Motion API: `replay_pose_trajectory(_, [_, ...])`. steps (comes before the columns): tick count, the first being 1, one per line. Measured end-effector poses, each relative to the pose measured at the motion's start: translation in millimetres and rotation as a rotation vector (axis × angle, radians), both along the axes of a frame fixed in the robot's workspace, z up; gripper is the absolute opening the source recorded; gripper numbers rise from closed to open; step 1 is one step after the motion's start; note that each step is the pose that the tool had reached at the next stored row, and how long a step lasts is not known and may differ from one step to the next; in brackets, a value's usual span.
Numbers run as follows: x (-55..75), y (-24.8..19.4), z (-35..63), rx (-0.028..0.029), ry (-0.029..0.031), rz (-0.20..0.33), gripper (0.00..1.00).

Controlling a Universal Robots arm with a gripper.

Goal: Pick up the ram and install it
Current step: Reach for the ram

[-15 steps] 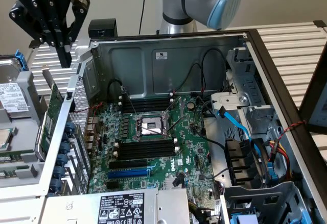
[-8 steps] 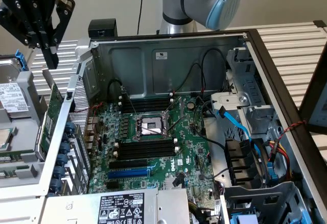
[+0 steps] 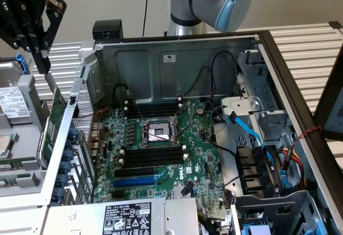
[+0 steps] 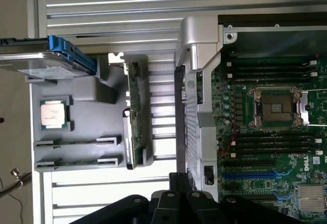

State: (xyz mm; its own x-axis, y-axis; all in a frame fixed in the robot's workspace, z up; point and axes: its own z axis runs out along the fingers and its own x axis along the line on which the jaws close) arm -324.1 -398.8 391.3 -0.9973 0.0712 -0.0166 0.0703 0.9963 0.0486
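Exterior view's left: grey tray (image 3: 32, 179) holds the ram (image 4: 76, 143), standing on edge in its holder. A second stick (image 4: 76, 161) sits just beside it, with the CPU (image 3: 5, 144) and hard drive (image 3: 13, 98) in the same tray. Gripper (image 3: 43, 66) hangs above the tray, clenched and holding nothing. It's nearer the top edge of the upright expansion card (image 3: 53, 122) than the ram. The ram lies below the gripper and toward that same left side. Its long axis looks parallel to the black memory slots (image 3: 153, 157) in the open case (image 3: 177, 58) to the right.
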Motion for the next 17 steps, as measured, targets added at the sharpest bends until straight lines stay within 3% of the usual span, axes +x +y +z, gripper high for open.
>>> replay_pose_trajectory(7, [-18.3,0.0,-0.1,-0.0002,0.0037,0.000,0.11])
replay_pose_trajectory(17, [-51.8,0.0,-0.3,0.0000,0.0037,0.000,0.11])
